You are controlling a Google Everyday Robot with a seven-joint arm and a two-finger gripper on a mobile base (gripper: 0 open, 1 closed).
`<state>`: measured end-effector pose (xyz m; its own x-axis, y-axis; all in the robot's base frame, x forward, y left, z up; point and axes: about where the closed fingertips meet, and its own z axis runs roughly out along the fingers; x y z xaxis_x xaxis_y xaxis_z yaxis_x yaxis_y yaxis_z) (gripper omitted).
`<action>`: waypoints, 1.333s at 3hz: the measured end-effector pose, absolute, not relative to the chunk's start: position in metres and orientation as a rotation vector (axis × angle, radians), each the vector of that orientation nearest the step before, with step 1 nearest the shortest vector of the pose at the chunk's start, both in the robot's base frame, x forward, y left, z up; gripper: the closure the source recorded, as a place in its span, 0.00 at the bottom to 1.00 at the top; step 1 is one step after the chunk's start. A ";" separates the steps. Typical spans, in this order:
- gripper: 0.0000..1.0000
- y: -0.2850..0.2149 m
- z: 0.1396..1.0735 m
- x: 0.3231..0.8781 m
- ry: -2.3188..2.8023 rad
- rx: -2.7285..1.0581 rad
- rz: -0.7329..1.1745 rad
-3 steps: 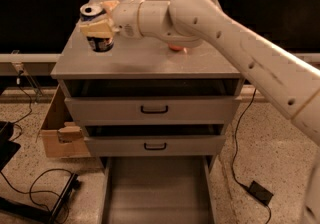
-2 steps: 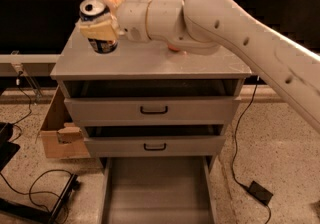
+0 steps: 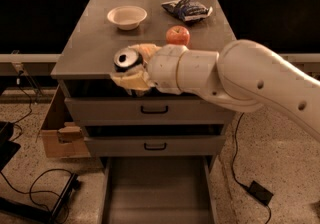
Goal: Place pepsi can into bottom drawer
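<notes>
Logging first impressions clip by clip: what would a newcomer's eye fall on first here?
The big white arm sweeps in from the right. Its gripper has its jaws closed on the pepsi can, near the front edge of the cabinet top. Below, the bottom drawer stands pulled out at floor level. Further back on the top sit a bowl, an apple and a snack bag.

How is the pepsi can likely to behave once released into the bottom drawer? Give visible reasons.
The pepsi can, clamped in the pincer at the cabinet edge, looks rigid and smooth, so probably slippery. Being round, it may roll on the flat floor of the bottom drawer if laid sideways.
</notes>
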<state>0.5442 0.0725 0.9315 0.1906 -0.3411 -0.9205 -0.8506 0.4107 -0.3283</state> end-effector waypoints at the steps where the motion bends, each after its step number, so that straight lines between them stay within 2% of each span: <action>1: 1.00 0.038 0.877 0.539 1.459 -1.094 0.462; 2: 1.00 0.008 0.806 0.573 1.516 -0.968 0.504; 3: 1.00 0.008 0.806 0.573 1.516 -0.968 0.504; 4: 1.00 0.005 0.760 0.564 1.592 -0.905 0.569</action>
<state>0.5643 0.0054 0.7602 -0.0419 -0.2457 -0.9684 -0.8039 0.5839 -0.1133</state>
